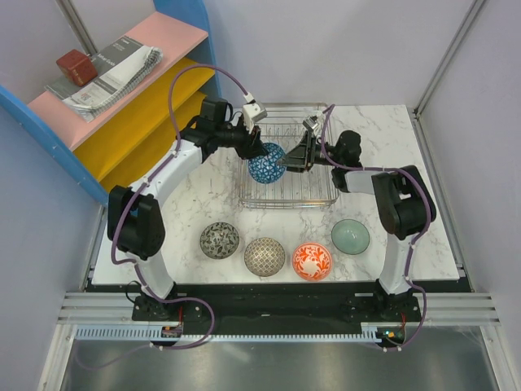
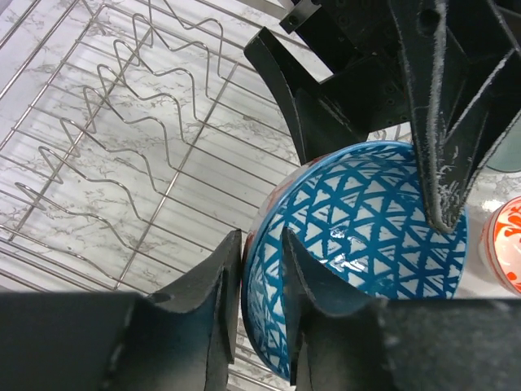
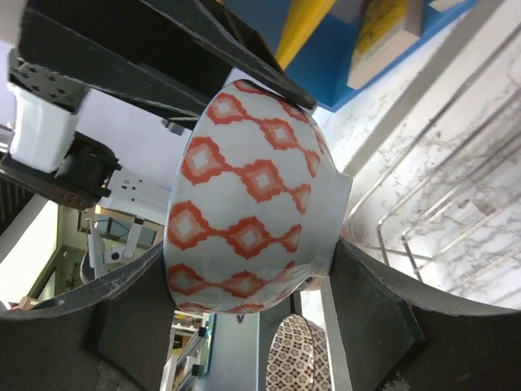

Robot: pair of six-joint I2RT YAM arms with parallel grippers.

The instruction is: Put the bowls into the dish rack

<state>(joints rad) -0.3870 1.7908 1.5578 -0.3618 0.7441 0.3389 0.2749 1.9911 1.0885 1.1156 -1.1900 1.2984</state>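
The right gripper (image 1: pixel 287 165) is being shown clamped on the blue bowl (image 1: pixel 265 164). One of its fingers (image 2: pixel 435 130) is being pressed against the blue triangle-patterned inside, and the other is being set against the foot on the white, orange-diamond outside. The left gripper (image 2: pixel 260 238) is being shown astride the same bowl's rim from the opposite side, with one finger inside and one outside. Whether it is pinching the rim or standing just clear of it cannot be told.

Between the two grippers the bowl is being held tilted on edge, its inside being turned upward. Directly beneath both grippers the dish rack (image 1: pixel 309 202) is being seen, its wavy wire prongs beside the bowl. Whether the bowl is touching the wires cannot be told.

On the desk (image 1: pixel 203 191), four bowls are being shown in a row outside the rack, nearer the arm bases than the grippers and well apart from them. From the left gripper's side to the right gripper's side these are the dark grey bowl (image 1: pixel 220 240), the beige-grey bowl (image 1: pixel 264 256), the red-orange bowl (image 1: pixel 312 261) and the pale green bowl (image 1: pixel 350 236).

Beyond the left gripper, a blue-framed shelf (image 1: pixel 175 34) is being seen carrying printed papers (image 1: pixel 106 77) and a red-brown block (image 1: pixel 73 65).
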